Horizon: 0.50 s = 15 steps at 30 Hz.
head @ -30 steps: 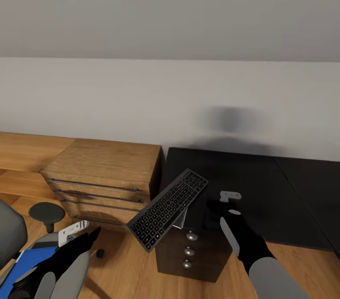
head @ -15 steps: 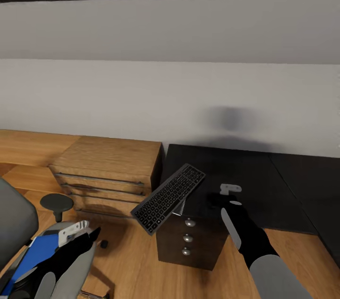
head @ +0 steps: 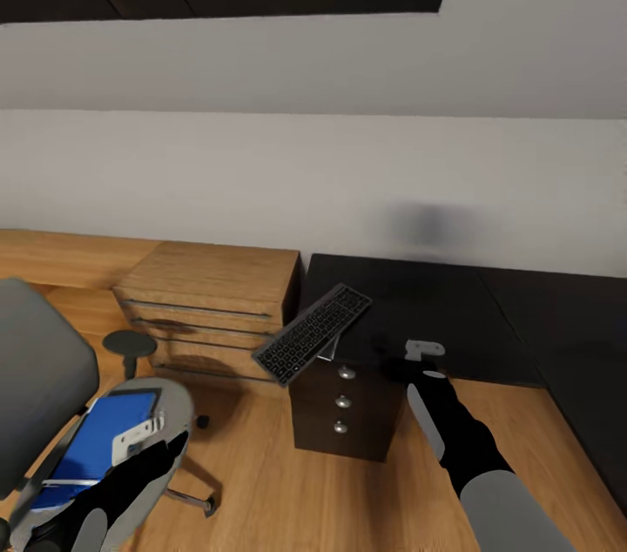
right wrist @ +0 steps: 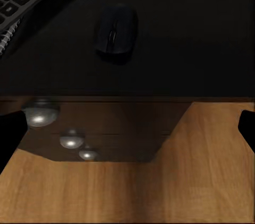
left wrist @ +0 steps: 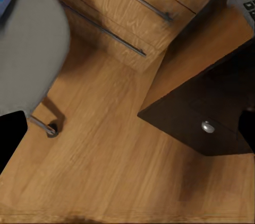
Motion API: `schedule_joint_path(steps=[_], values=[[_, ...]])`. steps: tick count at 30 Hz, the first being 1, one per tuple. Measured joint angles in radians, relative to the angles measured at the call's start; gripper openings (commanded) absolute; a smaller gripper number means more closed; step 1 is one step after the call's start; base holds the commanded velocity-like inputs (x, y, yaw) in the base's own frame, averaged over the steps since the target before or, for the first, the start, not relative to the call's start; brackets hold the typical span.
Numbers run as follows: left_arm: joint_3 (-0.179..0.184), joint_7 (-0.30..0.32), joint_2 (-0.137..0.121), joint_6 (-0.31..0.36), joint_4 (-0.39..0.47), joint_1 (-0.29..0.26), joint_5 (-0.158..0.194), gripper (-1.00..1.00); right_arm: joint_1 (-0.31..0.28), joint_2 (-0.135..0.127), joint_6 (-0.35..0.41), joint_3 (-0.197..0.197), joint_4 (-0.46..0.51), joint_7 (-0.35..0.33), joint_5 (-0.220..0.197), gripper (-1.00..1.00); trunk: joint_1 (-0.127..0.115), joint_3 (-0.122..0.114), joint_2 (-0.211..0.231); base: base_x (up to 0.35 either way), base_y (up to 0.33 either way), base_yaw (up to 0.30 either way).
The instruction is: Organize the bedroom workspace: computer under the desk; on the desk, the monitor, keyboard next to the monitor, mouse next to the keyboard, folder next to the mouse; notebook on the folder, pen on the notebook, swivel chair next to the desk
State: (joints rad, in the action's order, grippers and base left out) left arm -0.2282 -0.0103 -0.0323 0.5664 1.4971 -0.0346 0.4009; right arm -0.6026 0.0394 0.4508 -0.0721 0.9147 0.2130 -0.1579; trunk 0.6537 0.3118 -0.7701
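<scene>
Mouse step, I reckon: tiny black rounded mouse sits on the glossy black surface beside the slim dark-grey keyboard. My right hand, fingers spread, hangs above it; next I'd lower and pinch.

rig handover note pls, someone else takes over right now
Left tool: open, empty, above the chair.
Right tool: open, empty, at the desk edge, over the mouse.
Done: keyboard on the desk but overhanging its corner, atop something spiral-bound, maybe the notebook; mouse on the desk.
Left: folder on the chair seat, to go to the desk; then notebook, pen, chair. Monitor and computer unchecked.
</scene>
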Motion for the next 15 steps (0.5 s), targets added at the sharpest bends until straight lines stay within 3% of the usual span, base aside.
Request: schedule_joint_path(steps=[3,8,15], values=[[0.004,0.000,0.001,0.000,-0.033,0.000,0.000,1.00,0.001,0.001,0.000,0.000,0.000,0.000,-0.001,1.00,-0.012,-0.009,0.021,-0.256,0.000,0.000],[0.005,0.000,0.001,0.001,-0.053,0.000,0.000,1.00,0.002,0.006,-0.003,-0.002,-0.004,0.000,-0.002,1.00,-0.031,-0.025,0.056,-0.090,0.000,0.000],[0.008,0.003,0.002,0.001,-0.160,0.000,-0.010,1.00,0.030,0.047,-0.014,-0.003,-0.012,0.000,0.000,1.00,-0.035,-0.028,0.063,-0.010,0.000,0.000]])
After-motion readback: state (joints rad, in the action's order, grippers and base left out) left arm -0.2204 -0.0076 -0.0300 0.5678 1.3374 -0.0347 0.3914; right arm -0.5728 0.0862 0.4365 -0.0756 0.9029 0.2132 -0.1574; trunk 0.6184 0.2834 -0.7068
